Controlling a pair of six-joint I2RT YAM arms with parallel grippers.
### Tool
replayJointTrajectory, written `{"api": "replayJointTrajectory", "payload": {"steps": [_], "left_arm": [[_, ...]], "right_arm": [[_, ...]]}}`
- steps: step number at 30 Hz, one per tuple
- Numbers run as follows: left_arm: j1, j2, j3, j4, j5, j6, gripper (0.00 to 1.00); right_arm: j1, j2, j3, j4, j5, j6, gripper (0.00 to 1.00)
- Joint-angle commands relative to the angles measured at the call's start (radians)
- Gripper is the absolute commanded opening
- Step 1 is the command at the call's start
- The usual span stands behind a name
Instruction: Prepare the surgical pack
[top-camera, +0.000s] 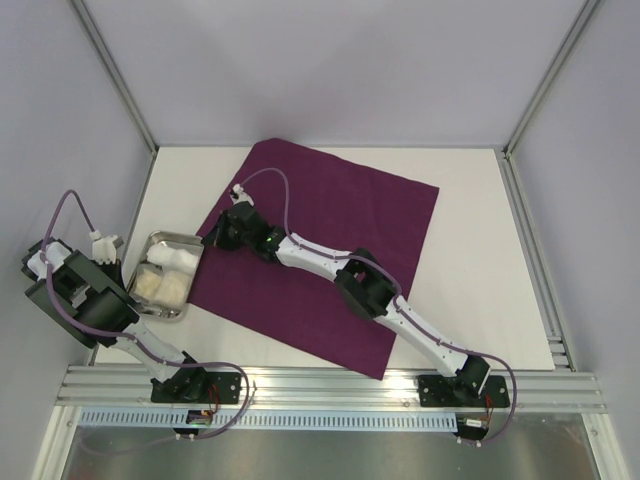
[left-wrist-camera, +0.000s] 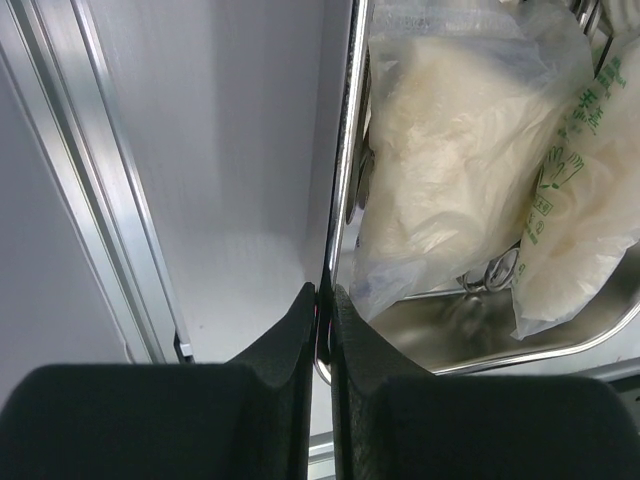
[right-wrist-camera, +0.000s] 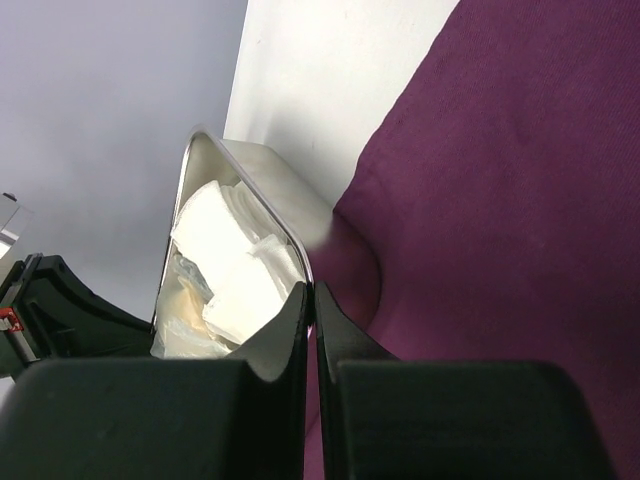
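left gripper (left-wrist-camera: 324, 292) and right gripper (right-wrist-camera: 310, 290) each clenched on opposite rims of the tray (top-camera: 170, 235). drape (top-camera: 380, 200) lies flat mid-table, beside the tray. lift both sides level and together so the packets (top-camera: 165, 280) stay in.

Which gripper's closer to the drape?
Right. The right gripper is over the drape edge beside the tray; the left gripper is at the tray's opposite rim.
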Motion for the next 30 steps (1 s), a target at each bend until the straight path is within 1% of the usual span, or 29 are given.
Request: {"api": "replayJointTrajectory", "payload": {"steps": [1,6,9,12,13,14,16,20,23,29,30], "left_arm": [[-0.015,0.016,0.096,0.115,0.038,-0.074,0.0],[-0.015,-0.002,0.121,0.113,0.036,-0.103,0.0],[-0.015,0.012,0.147,0.09,0.038,-0.115,0.0],[-0.018,0.019,0.161,0.09,0.045,-0.126,0.0],[-0.023,0.019,0.158,0.095,0.045,-0.124,0.0],[-0.028,0.019,0.147,0.102,0.047,-0.124,0.0],[-0.035,0.021,0.14,0.118,0.045,-0.127,0.0],[-0.049,0.026,0.135,0.131,0.047,-0.15,0.0],[-0.07,0.026,0.129,0.13,0.061,-0.152,0.0],[-0.136,0.018,0.078,0.162,0.045,-0.164,0.0],[-0.15,0.018,0.077,0.162,0.051,-0.167,0.0]], "right_arm": [[0.019,-0.029,0.032,0.028,-0.034,0.031,0.01],[0.019,-0.086,0.006,0.031,-0.048,0.06,0.01],[0.021,-0.129,-0.046,0.033,-0.042,0.08,0.0],[0.021,-0.18,-0.126,0.03,-0.03,0.097,0.01],[0.021,-0.195,-0.185,0.033,-0.03,0.1,0.01],[0.023,-0.226,-0.219,0.102,-0.028,0.098,0.01],[0.024,-0.25,-0.258,0.121,-0.013,0.095,0.0],[0.029,-0.255,-0.2,0.071,-0.014,0.045,0.01],[0.029,-0.284,-0.227,0.071,0.006,0.04,0.0],[0.015,-0.365,-0.414,0.111,0.035,0.058,0.0],[0.013,-0.379,-0.478,0.118,0.039,0.061,0.01]]}}
